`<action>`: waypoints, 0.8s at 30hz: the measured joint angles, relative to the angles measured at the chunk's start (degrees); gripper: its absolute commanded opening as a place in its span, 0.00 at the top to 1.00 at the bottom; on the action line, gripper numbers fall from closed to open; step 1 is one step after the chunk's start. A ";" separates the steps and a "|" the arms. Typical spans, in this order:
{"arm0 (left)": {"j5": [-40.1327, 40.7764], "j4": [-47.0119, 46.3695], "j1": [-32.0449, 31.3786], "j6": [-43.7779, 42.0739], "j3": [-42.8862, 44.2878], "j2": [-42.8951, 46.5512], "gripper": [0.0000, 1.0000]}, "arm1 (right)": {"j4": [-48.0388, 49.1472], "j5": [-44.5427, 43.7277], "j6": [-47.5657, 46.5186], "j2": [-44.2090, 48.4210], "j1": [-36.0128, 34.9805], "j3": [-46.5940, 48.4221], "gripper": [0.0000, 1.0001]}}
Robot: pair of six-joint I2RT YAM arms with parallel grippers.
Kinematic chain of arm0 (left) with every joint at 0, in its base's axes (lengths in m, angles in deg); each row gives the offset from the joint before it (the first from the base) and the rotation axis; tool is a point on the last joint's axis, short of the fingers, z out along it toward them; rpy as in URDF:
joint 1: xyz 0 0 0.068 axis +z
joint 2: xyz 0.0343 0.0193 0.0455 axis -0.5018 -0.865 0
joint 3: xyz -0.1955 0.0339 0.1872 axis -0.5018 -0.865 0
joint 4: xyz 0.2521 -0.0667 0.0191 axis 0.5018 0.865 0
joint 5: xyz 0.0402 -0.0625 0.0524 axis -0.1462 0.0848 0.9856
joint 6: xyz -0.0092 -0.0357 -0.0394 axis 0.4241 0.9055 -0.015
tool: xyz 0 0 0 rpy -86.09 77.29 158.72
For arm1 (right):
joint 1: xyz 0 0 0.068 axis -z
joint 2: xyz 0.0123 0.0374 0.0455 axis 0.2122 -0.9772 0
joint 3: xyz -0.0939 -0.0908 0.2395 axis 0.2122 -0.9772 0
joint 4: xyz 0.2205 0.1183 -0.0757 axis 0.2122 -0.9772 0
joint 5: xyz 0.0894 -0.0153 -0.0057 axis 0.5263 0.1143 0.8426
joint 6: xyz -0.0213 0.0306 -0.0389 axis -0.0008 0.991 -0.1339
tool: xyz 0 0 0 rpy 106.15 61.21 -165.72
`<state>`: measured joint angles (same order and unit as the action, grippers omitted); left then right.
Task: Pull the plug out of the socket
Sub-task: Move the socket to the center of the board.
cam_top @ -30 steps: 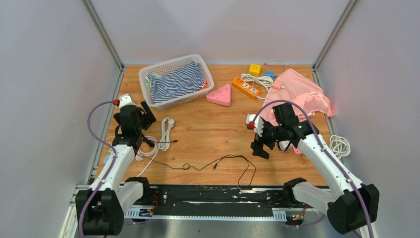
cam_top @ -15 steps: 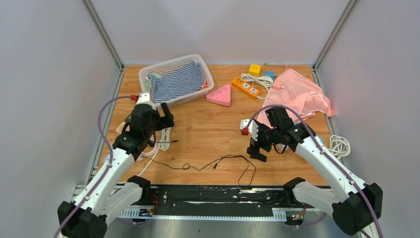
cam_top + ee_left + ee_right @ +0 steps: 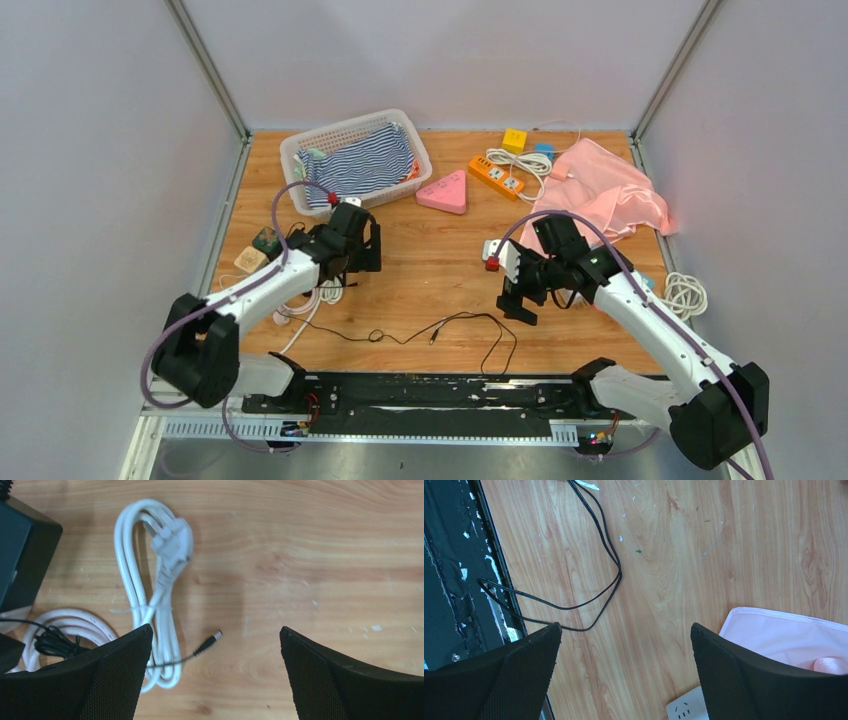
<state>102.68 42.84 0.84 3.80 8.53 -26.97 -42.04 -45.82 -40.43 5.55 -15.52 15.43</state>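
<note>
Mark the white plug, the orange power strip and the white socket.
white plug (image 3: 173,540): left wrist view, on the plug's head.
orange power strip (image 3: 496,177): top view, middle of its body.
white socket (image 3: 685,708): right wrist view, on the corner showing at the bottom edge.

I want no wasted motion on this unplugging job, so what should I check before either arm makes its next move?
1. Left gripper open and empty: ok.
2. Right gripper open and empty: ok.
3. White socket strip in the right wrist view: ok, corner only.
4. Anything plugged into that strip: cannot tell.
5. White plug below the left gripper sits in a socket: not ok, it lies loose on the table.
</note>
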 measured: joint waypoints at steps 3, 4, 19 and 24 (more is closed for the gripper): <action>-0.17 0.00 3.06 -0.98 3.34 -7.15 0.02 | 0.11 -0.04 0.02 -0.11 0.02 0.00 0.00; 0.07 0.00 4.26 -1.36 4.20 -8.90 0.03 | 0.11 -0.07 0.02 -0.11 0.02 0.00 0.00; 0.63 -1.31 7.56 -10.16 8.35 -20.79 0.33 | 0.13 -0.02 0.04 -0.76 1.40 0.00 0.00; -1.55 -1.77 8.57 -12.35 9.42 -22.84 0.68 | 0.13 0.00 0.04 -0.79 1.68 0.00 0.00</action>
<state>101.13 41.07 9.41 -8.55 17.95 -49.81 -41.91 -45.82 -40.38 4.76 -13.83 15.43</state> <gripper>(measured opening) 0.529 0.999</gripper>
